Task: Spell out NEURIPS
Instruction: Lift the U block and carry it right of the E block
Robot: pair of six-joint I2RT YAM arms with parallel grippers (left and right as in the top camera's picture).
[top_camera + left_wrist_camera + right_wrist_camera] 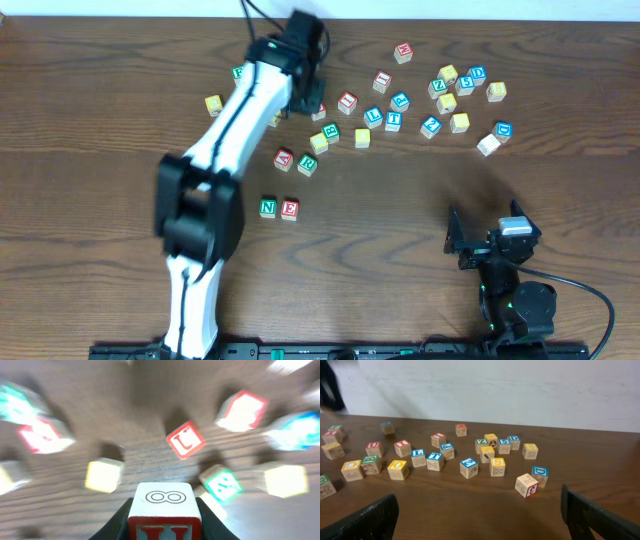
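U block (164,505) is in the grip! The left gripper (308,100) is clamped on it, a finger on each side, red U on the face toward the wrist camera and a looped figure on the face above it. It hangs over the scatter of loose blocks (394,121) at the far side of the table (420,220); the wrist view is blurred. Nearer the robot, N block (268,208) and E block (290,209) sit side by side, touching, so this looks like letter three of seven. Next move, I'd say: carry it back, set it down just right of the E, in line, with the U facing up like its neighbours, which may need a turn. The right gripper (479,497) rests well apart, fingers spread wide, holding nothing
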